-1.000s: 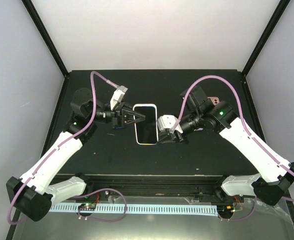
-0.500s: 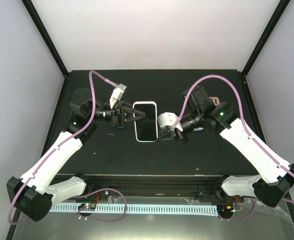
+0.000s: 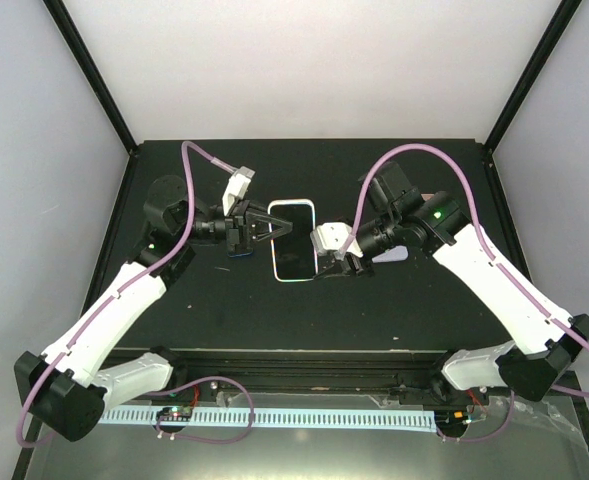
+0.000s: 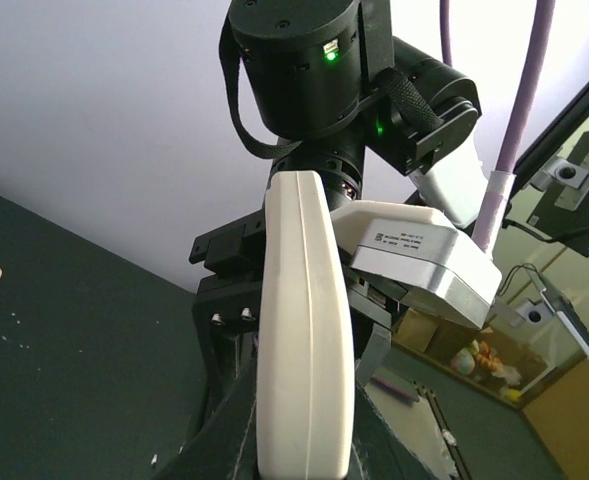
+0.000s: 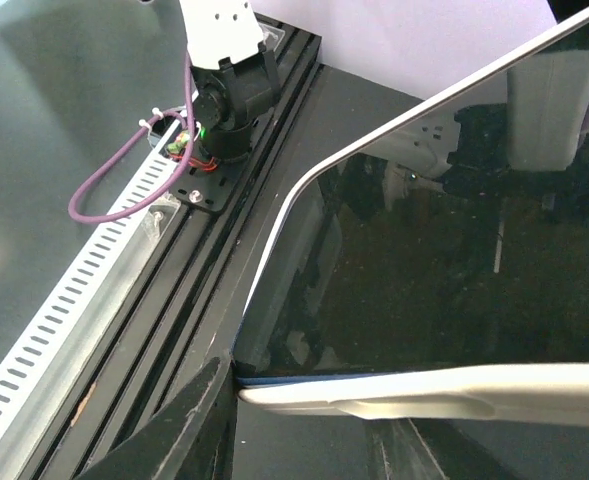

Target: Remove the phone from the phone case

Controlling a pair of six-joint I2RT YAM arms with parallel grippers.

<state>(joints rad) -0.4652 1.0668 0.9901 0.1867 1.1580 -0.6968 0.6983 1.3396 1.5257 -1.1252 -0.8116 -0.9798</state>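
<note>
The left gripper is clamped together on the left edge of the white phone case. The right gripper is placed at the case's near right corner; whether its jaws are parted cannot be told. The black glass-fronted phone is seated in the case, at the middle of the black tabletop.

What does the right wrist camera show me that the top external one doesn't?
Only the right wrist view: the phone glass corner up close, seemingly lifted a little off the white phone case rim, with one dark finger beside it. Only the top view: both arms, the left gripper pinching the case's left edge, the right gripper at its near right corner. Both: the phone not yet out of its case, and the black table.
</note>
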